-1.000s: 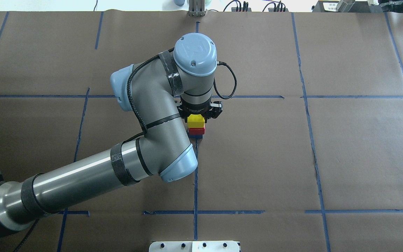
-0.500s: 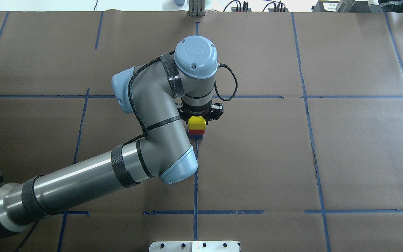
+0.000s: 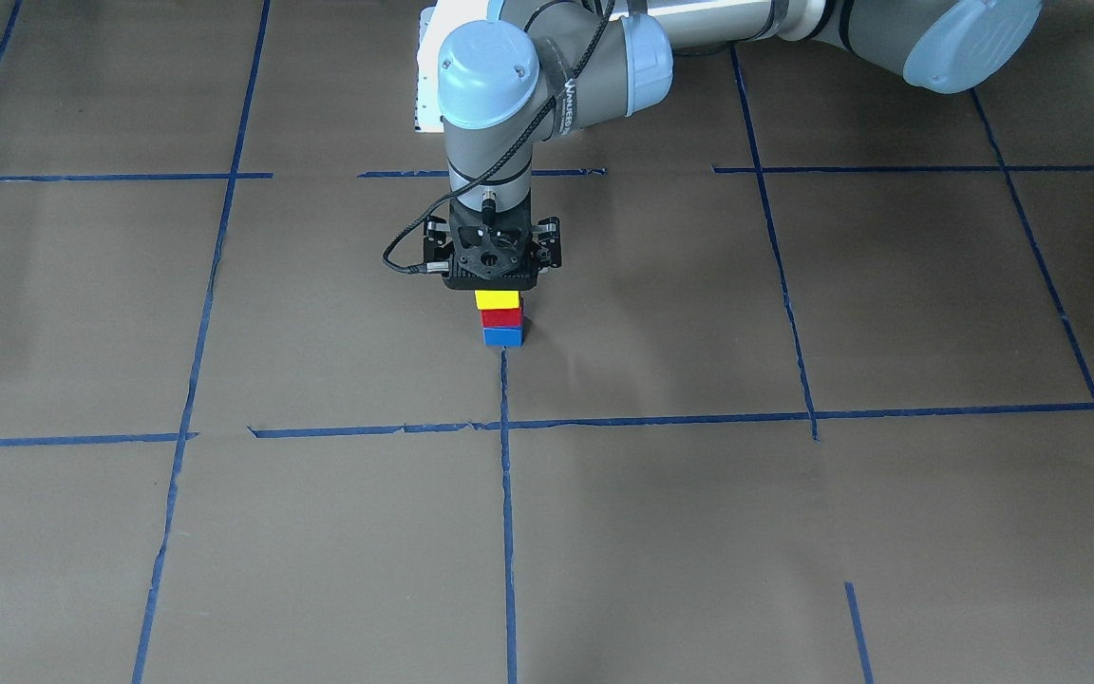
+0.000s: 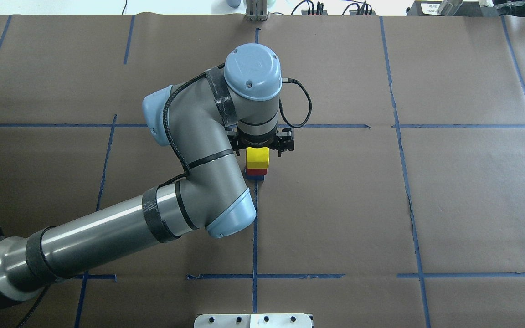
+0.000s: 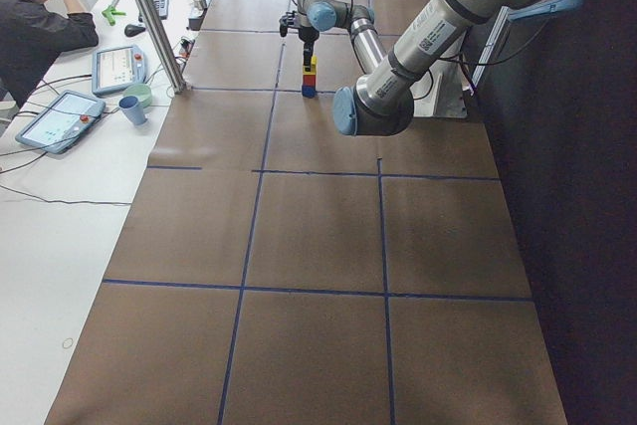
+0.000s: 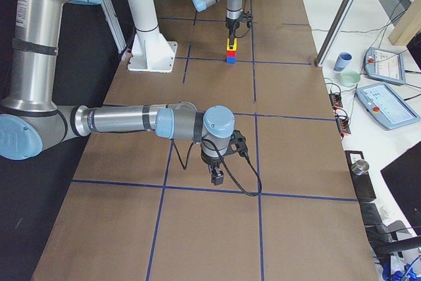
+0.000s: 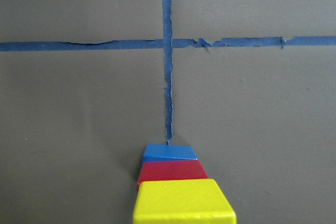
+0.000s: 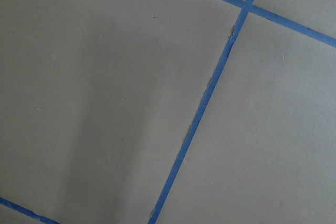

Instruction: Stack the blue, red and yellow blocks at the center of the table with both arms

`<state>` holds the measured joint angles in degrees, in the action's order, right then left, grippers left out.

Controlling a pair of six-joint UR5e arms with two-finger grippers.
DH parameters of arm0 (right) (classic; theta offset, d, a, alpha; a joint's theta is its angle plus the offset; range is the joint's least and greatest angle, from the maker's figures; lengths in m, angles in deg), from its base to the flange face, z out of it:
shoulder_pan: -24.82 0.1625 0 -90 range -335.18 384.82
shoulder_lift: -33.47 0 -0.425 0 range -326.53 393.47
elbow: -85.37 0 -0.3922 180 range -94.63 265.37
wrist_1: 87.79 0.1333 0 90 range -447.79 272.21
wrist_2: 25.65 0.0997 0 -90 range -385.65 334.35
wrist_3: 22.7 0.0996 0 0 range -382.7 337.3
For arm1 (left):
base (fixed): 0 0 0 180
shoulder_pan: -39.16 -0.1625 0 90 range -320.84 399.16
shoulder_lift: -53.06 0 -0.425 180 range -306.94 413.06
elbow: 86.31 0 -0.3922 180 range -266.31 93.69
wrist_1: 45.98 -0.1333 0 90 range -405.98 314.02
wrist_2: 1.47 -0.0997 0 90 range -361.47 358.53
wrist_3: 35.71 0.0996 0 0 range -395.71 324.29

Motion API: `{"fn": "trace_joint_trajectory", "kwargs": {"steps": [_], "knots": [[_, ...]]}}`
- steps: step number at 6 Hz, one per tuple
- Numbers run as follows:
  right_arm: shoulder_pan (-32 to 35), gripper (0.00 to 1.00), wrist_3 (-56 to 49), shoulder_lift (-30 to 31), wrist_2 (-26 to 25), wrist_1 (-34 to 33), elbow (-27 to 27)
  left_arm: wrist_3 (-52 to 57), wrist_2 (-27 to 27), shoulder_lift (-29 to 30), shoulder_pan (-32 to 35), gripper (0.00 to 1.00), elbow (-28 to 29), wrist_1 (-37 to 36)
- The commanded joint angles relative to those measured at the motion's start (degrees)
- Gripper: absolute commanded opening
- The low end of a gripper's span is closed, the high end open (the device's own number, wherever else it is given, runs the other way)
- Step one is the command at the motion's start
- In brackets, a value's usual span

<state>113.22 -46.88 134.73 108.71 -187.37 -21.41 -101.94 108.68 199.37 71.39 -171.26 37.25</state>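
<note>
left gripper (image 3: 495, 277): directly over the stack, pointing straight down. Its linkages sit wider either side of the block than half a second ago, so I read the fingers as apart. The tips are visible beside the yellow block.
yellow block (image 3: 497, 299): seated on the red block (image 3: 501, 318). A second ago it rode slightly off-line; now it is flush, and more of its top face shows in the overhead view.
blue block (image 3: 502, 336): bottom of the pile, on the paper, unmoved.
meaning: release looks just done. Order is blue, red, yellow from the bottom up. My read is that only a clean lift-off without nudging the top remains.
location: middle of the worktop (image 3: 794, 532), well apart from every edge and corner, at the end of a blue tape (image 7: 167, 98) line that runs toward the operators' edge.
block build: flat-faced cuboids with crisp edges and matte solid colour. Wood or plastic, can't tell. Probably rigid and stable face to face.
surface: matte brown paper; the tape grid has ragged, torn edges.
left arm (image 4: 198, 150): smooth grey tube, pale blue caps, black cable (image 4: 301, 107) looped at the wrist.
right gripper (image 6: 217, 176): near the worktop's right end, well apart from the stack; can't tell if the fingers are apart or together.
</note>
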Motion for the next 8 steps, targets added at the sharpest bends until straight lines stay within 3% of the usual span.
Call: {"fn": "trace_joint_trajectory", "kwargs": {"steps": [1,3,4,7,8], "knots": [[0.0,1.00,0.0,0.0,0.0,0.0,0.0,0.6,0.3,-1.7,2.9,1.00,-6.4,-3.0],[-0.1,1.00,-0.1,0.0,-0.1,0.0,0.1,9.9,2.2,-13.1,7.6,1.00,-16.4,-3.6],[-0.1,1.00,0.0,-0.1,0.0,0.0,0.1,19.3,6.5,-18.8,13.2,1.00,-19.4,-3.3],[0.0,1.00,0.0,-0.3,0.0,0.0,0.1,47.8,16.6,-37.4,31.2,1.00,-21.0,-1.8],[0.0,1.00,0.0,-0.3,0.0,0.0,0.2,57.8,16.8,-43.4,36.4,1.00,-20.2,-0.5]]}}
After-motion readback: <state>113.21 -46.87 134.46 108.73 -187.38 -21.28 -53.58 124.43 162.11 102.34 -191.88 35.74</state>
